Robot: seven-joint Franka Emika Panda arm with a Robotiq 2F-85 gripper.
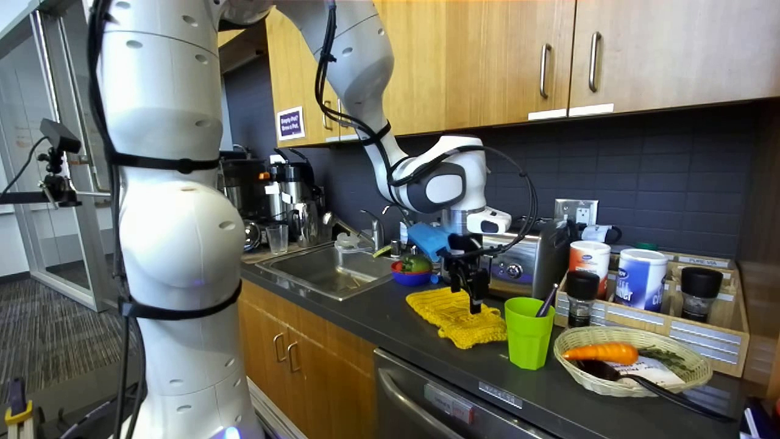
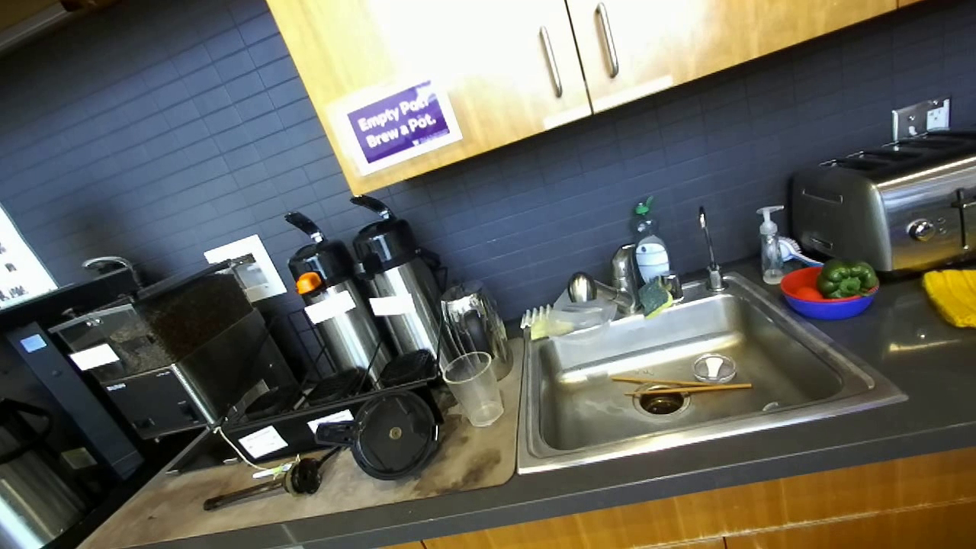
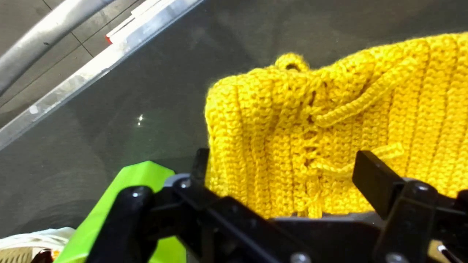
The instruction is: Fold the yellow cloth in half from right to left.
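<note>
- Dark countertop [image 1: 390,314] is being partly covered by the yellow knit cloth [image 1: 450,314], just beside the green tumbler [image 1: 527,341].
- The gripper [image 3: 283,157] is being held, fingers [image 3: 376,182] parted, over the tumbler-side end, presumably because a pinch is being prepared.

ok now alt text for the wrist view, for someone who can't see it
An open black gripper is over one end of a yellow knitted cloth on a dark counter. A green cup shows at lower left, partly behind the gripper.
</note>
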